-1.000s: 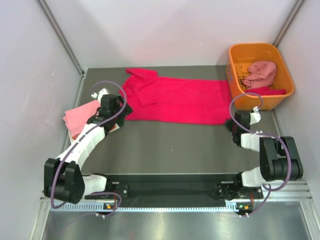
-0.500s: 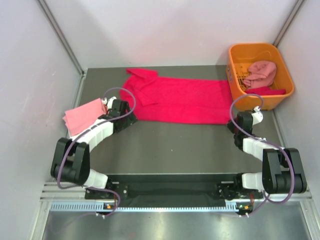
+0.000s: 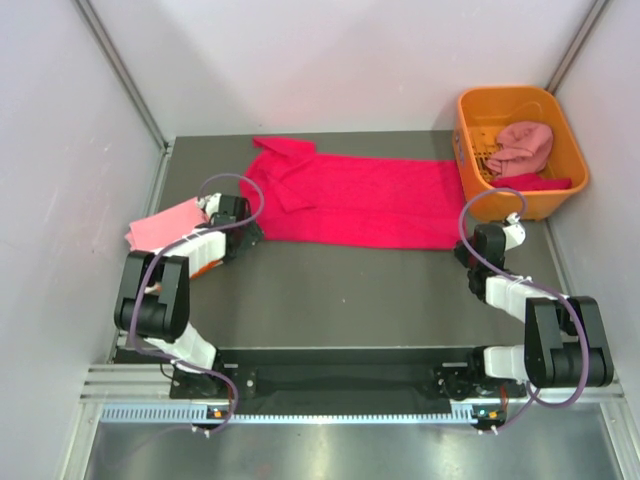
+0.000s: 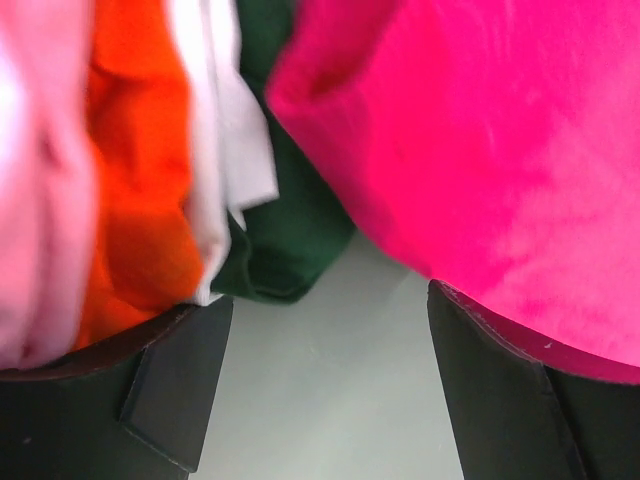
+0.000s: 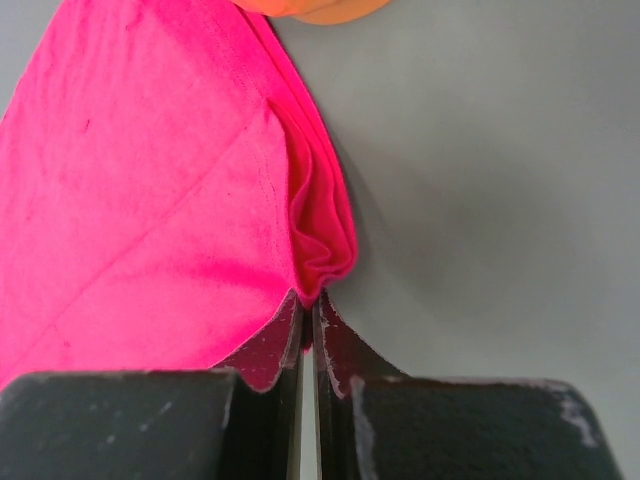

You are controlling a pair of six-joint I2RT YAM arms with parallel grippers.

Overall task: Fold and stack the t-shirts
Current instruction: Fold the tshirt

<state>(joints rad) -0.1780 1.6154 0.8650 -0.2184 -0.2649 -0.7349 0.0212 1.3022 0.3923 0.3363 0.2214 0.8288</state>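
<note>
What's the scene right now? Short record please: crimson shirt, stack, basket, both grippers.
crimson shirt: spread flat across the far half of the table
stack: left edge; light pink, orange, white and dark green layers
basket: far right corner, dusty pink shirt inside
left gripper: open, low between stack and crimson shirt, holding nothing
right gripper: shut on the crimson shirt's near right corner

Bright even light, soft shadows, left wrist view blurred
</note>
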